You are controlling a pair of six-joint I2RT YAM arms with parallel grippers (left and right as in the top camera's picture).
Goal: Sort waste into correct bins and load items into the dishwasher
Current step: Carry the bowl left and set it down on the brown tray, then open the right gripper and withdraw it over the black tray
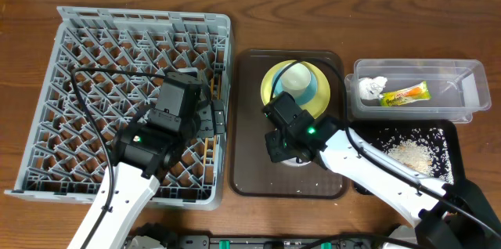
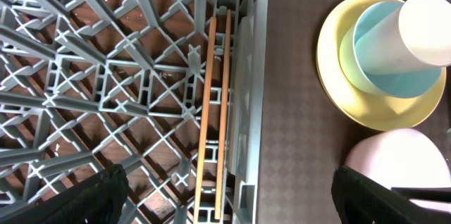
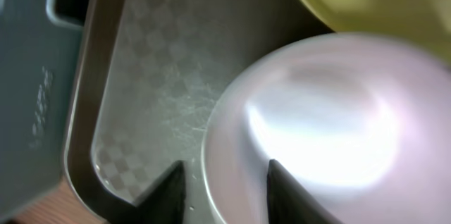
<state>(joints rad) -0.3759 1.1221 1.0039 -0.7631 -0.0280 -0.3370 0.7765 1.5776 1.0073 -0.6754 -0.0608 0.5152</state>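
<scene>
Waste: crumpled white paper napkin (image 1: 371, 87) and small yellow-green snack wrapper (image 1: 405, 95) lie in the clear rectangular plastic tub (image 1: 462, 69) at the far right corner of the worktop. Whitish rice-like scraps (image 1: 409, 155) lie in the shallow black rectangular tray (image 1: 450, 135) by the right edge. Sorting judged done.

Loading: 2 thin wooden chopsticks (image 2: 215, 111) lie inside the large square grey plastic dish rack (image 1: 141, 16) on the worktop's left side, along its right wall. Left hand (image 2: 236, 196) hovers above them, fingers wide, holding nothing.

Step in hand: white bowl (image 3: 324, 125) release onto the large brown serving tray (image 1: 246, 124) at mid-worktop. Right hand (image 3: 227, 189) sits low with fingers set narrow astride the bowl's wall; cannot tell whether they pinch it.

Round yellow-green plate (image 1: 270, 84), light blue bowl (image 1: 317, 92) and small pale cup (image 1: 296, 79) are stacked at the tray's far end.

Next, by judgement: let go of the rim, lift the hand clear of the bowl.
</scene>
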